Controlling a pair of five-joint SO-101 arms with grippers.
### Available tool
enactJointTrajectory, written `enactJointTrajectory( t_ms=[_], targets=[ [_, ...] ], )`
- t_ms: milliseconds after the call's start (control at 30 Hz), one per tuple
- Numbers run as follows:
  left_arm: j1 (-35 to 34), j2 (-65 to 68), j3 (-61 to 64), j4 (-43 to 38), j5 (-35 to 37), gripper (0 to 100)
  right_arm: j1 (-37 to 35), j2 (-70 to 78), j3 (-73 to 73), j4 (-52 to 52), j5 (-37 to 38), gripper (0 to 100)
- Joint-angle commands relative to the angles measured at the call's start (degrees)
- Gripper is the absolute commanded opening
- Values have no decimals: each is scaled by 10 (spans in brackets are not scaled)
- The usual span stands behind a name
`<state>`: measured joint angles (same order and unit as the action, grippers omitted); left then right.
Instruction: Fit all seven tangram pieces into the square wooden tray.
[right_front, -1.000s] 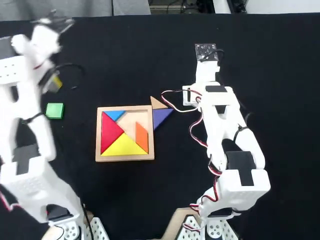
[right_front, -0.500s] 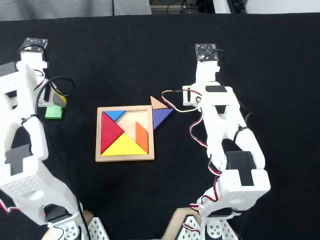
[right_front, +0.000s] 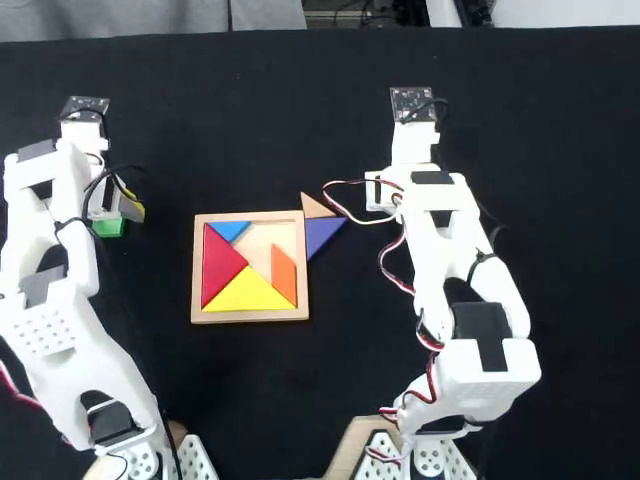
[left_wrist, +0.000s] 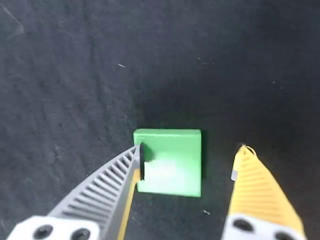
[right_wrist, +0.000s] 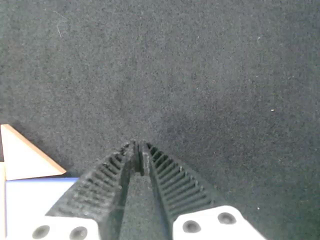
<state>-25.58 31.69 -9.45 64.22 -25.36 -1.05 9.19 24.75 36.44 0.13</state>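
The square wooden tray holds a light blue triangle, a red triangle, a yellow triangle and an orange piece. A tan triangle and a purple triangle lie just outside its far right corner. The green square lies on the black cloth to the left of the tray. My left gripper is open around it, the grey finger touching one edge and the yellow finger apart from the other. My right gripper is shut on nothing, just right of the tan triangle.
Black cloth covers the whole table. The right arm stretches from the front edge to just right of the tray. The left arm stands along the left side. A bare wooden patch shows inside the tray.
The left arm has swung down from a raised pose, and its open gripper now sits over the green square. The right arm and the pieces have not moved.
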Motion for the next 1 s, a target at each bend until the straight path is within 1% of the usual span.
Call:
enactJointTrajectory(
  t_ms=[0,133,533,600,667,767,967],
  targets=[
    [-15,18,-60,-1,2,292,-10,-2,-31,-5,-6,14],
    [-18,51,-74,0,-25,292,-11,-2,-31,-5,-6,14],
    [-21,60,-68,0,-29,291,-11,-2,-31,-5,-6,14],
    [-21,77,-73,0,-29,262,-11,-2,-31,-5,-6,14],
    [-21,87,-74,2,-29,209,-11,-2,-31,-5,-6,13],
    [-16,85,-89,49,-30,143,-11,-2,-31,-5,-6,13],
    [16,62,-216,242,-82,128,-11,-5,-31,-5,-6,13]
  ],
)
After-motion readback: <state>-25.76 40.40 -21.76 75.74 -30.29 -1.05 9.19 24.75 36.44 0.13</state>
